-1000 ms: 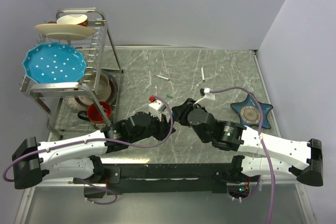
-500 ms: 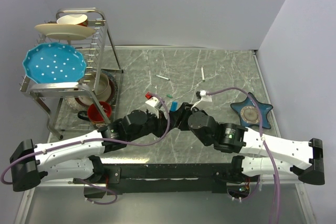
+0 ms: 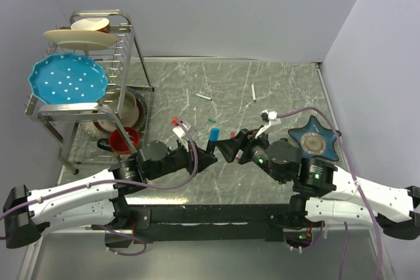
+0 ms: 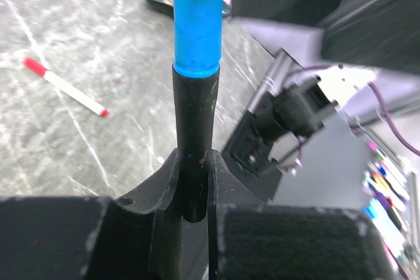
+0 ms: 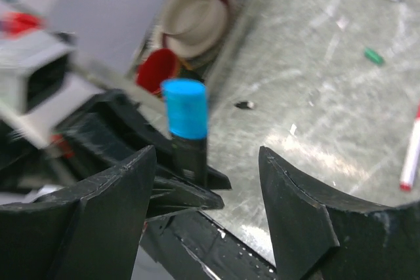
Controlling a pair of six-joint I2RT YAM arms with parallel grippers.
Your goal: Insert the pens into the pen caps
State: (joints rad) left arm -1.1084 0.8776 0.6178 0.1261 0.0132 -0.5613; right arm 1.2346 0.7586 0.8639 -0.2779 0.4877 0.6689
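Note:
My left gripper (image 4: 193, 162) is shut on the thick black pen (image 4: 195, 122) and holds it upright; a blue cap (image 4: 197, 18) sits on the pen's top. In the top view the left gripper (image 3: 207, 155) and the blue cap (image 3: 214, 134) are at the table's middle. My right gripper (image 3: 231, 149) faces it from the right, open and empty. In the right wrist view (image 5: 207, 155) the capped pen (image 5: 186, 117) stands just beyond the fingers (image 5: 118, 188). A white pen with a red end (image 4: 65, 86) lies flat nearby. Two white pens (image 3: 204, 96) (image 3: 254, 91) and a green cap (image 3: 211, 119) lie farther back.
A wire dish rack (image 3: 125, 50) with a blue plate (image 3: 69, 80), bowls and a red cup (image 3: 123, 139) stands at the left. A blue star-shaped dish (image 3: 315, 139) lies at the right. A tiny black cap (image 5: 245, 104) lies on the marble top.
The two grippers were pressed together at the centre; now they are still close together. The right gripper has opened. The left keeps the pen, blue cap on top.

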